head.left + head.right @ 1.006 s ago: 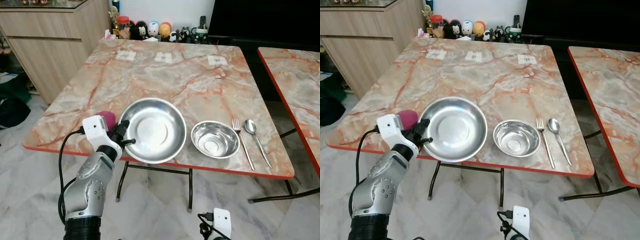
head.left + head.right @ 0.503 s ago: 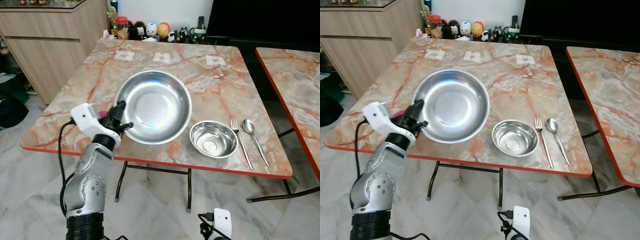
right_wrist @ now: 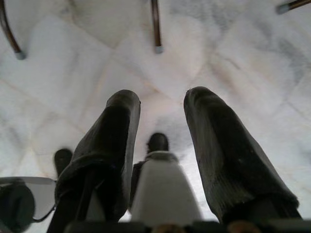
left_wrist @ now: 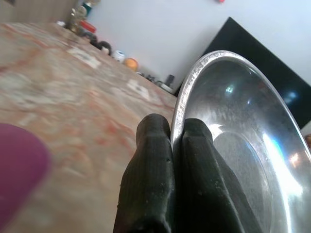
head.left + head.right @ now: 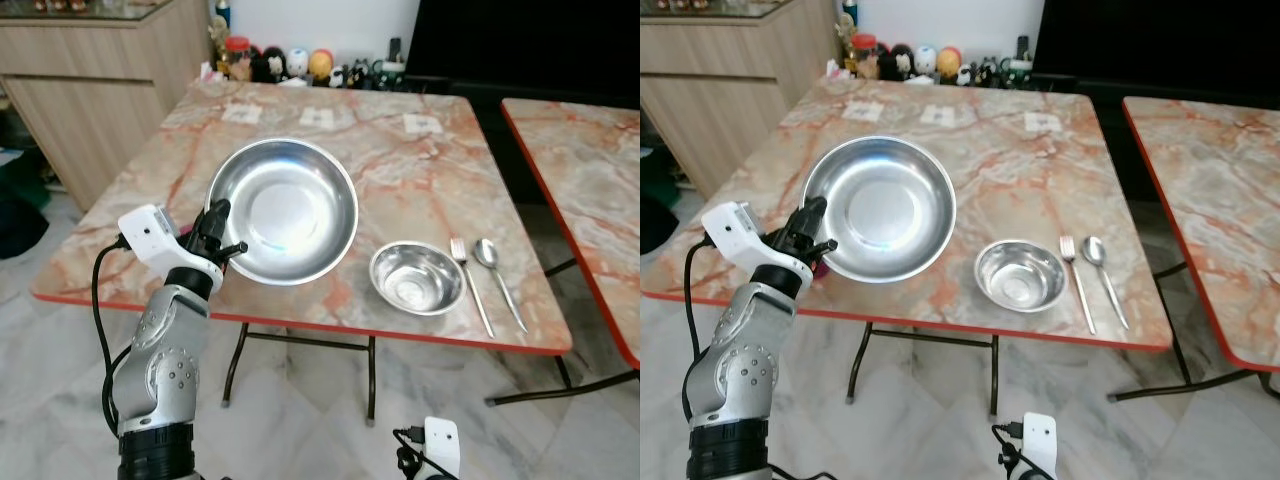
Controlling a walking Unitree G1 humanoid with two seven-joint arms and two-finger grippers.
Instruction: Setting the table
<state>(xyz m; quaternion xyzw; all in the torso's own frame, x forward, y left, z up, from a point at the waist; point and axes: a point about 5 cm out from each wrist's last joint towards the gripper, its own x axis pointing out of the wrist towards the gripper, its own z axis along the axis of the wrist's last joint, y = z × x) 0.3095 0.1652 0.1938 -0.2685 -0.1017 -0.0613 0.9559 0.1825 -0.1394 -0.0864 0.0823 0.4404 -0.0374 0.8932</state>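
- The left gripper is pinching the large round steel dish, jaws clamped on its rim, apparently tilted above the marble-patterned desk.
- The right gripper is hanging over the floor, jaws parted, holding nothing.
- A small steel bowl is sitting beside a fork and spoon.

The purple object in the left wrist view is a blur cut off by the frame edge. The large steel plate runs out of that frame at three o'clock. Figurines at the counter's twelve o'clock edge are too small to identify.
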